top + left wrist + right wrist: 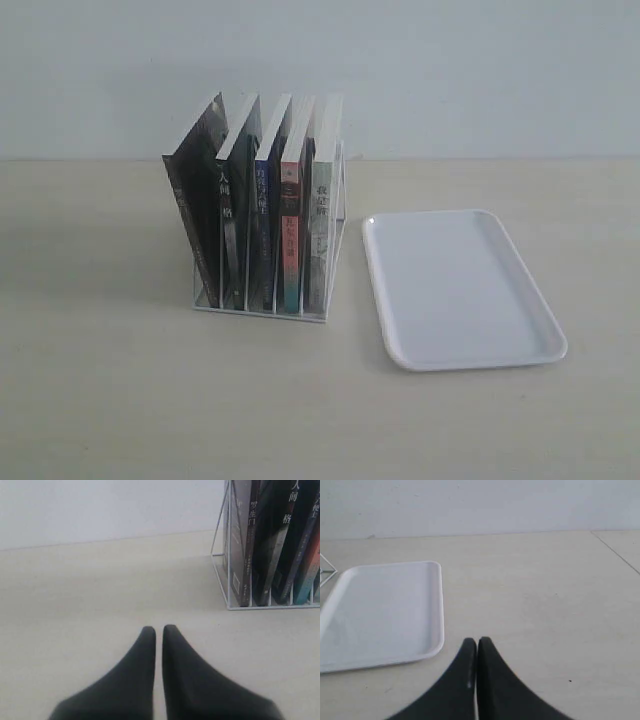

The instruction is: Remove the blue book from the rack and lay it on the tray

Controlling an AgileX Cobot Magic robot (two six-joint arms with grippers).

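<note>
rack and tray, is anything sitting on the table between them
Nothing. In the exterior view, the strip of table between the rack and the tray is bare.

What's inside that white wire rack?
Five books stand in the rack, leaning slightly. The blue book is in the middle. Mostly spines show; the covers pressed between neighbouring books are hidden.

- The exterior view looks from the front, slightly raised and at mid distance, facing the rack (262,310), the tray (455,285) and the counter (100,400).
- The left wrist view sits low behind the left tool (158,630), close to the rack's spine side.
- The right wrist view sits low behind the right tool (477,642) and shares the tray with the exterior view.
</note>
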